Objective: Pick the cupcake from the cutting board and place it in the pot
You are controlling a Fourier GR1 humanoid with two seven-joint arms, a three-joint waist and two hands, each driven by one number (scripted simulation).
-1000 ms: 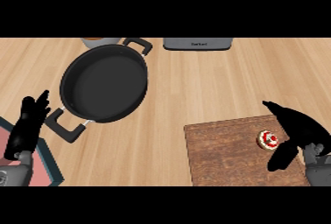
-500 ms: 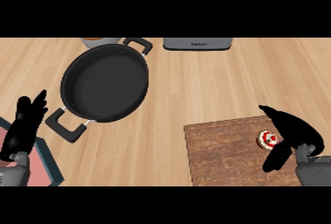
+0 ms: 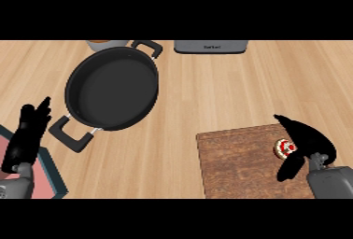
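Left hand [image 3: 29, 135] rests at the left edge, fingers straight. The round, matte-black pot [image 3: 112, 88] sits on the wood-grain counter [image 3: 228, 88]. Right hand [image 3: 308, 142], fingers spread, arches over the red-topped cupcake [image 3: 284, 147] on the dark rectangular cutting board [image 3: 238, 163].

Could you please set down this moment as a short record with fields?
cupcake: on the board's right part, between the right hand's thumb and fingers
board: lower right of the counter
pot: upper left, black, nothing in it, a handle at each end
right hand: around the cupcake, fingers curved above it, thumb below; contact cannot be told
left hand: open, resting at the left edge, fingers up
step: cupcake not yet lifted
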